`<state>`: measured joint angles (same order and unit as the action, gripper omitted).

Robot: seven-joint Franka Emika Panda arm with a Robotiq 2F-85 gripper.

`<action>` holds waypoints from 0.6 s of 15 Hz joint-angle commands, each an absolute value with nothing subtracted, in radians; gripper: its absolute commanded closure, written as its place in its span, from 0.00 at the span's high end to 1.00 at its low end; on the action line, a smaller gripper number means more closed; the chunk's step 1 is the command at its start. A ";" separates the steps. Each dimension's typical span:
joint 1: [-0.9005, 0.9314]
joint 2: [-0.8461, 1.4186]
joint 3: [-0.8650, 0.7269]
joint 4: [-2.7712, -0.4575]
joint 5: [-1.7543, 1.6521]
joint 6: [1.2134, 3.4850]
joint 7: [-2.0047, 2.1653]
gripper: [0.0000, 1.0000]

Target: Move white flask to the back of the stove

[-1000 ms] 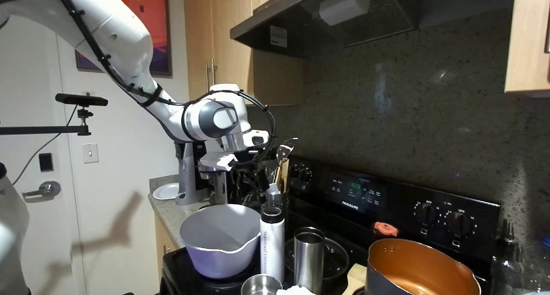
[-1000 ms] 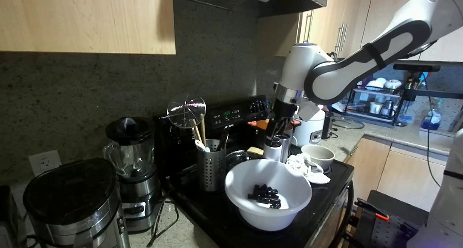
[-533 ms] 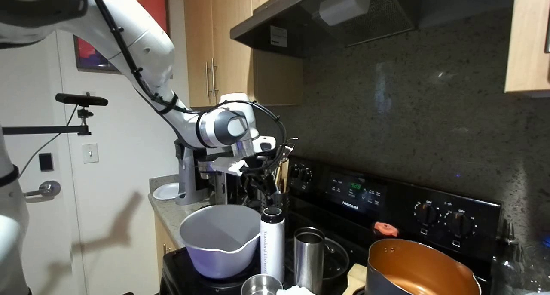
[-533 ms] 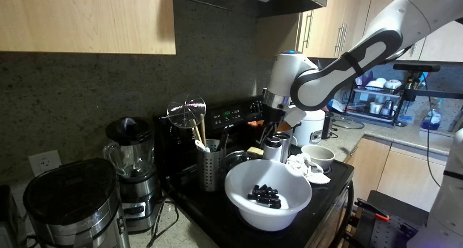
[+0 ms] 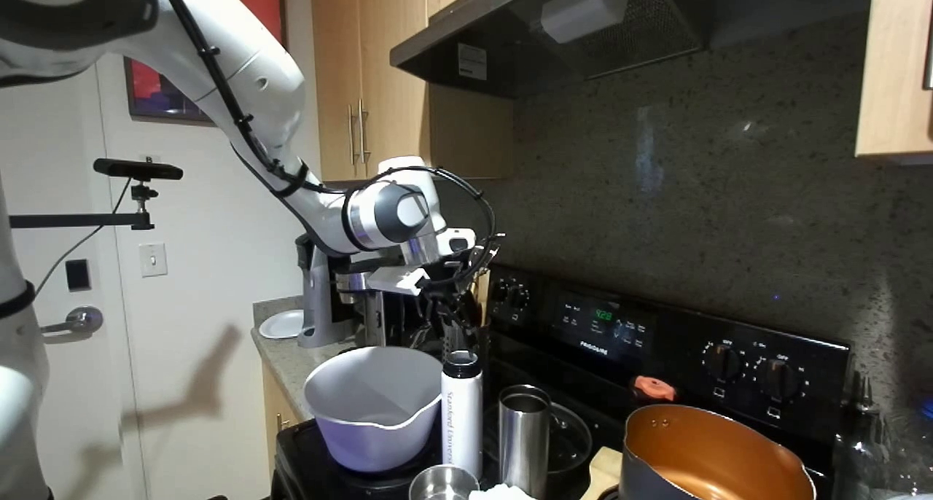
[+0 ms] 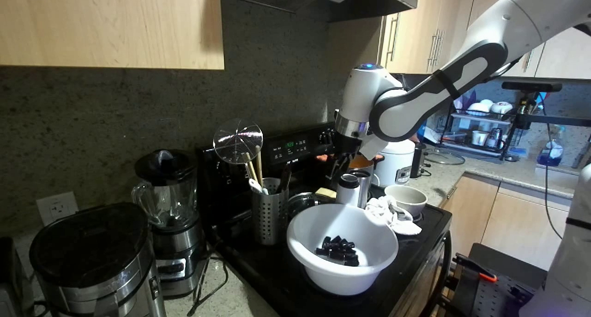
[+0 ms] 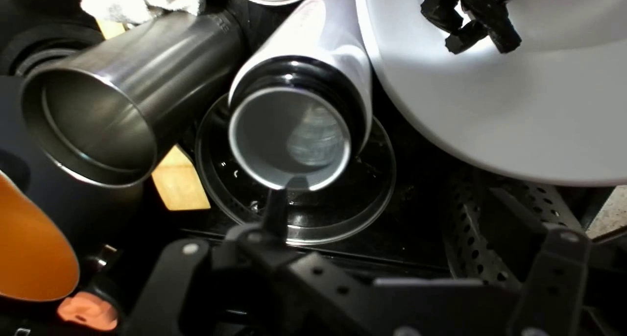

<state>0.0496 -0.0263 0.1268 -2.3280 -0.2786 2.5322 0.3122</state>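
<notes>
Moved since the earlier frames: white jointed robot arm with black two-fingered gripper, shifted toward the raised glossy black back panel. Unmoved: tall, slim, white cylindrical flask with black collar and printed lettering.

Gripper: fingers spread wide apart; hangs above the black stove.

Flask: stands upright on the stove, open-mouthed, lower than the gripper and just beside it toward the stove's front. One fingertip overlaps the mouth's rim in the wrist view; whether they touch cannot be told.

Other items, by place from the gripper:

– Below, toward the flask's foot: round glass lid with bright rim.

– Low, off the fingertip farther from the flask: perforated cylindrical steel canister, holding wooden-handled utensils.

– Low, toward the stove's front, on the canister's side: wide round white bowl with spouted rim; contains small black pieces.

– Low, on the opposite side: tall cylindrical steel tumbler, upright, near the flask.

– Same side, farther off: dark round pot with copper-coloured interior.
</notes>
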 commanded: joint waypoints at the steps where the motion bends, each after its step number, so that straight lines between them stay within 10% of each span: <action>1: 0.056 -0.048 0.111 -2.332 -0.320 2.495 0.351 1.00; 9: 0.060 -0.050 0.103 -2.354 -0.293 2.462 0.326 1.00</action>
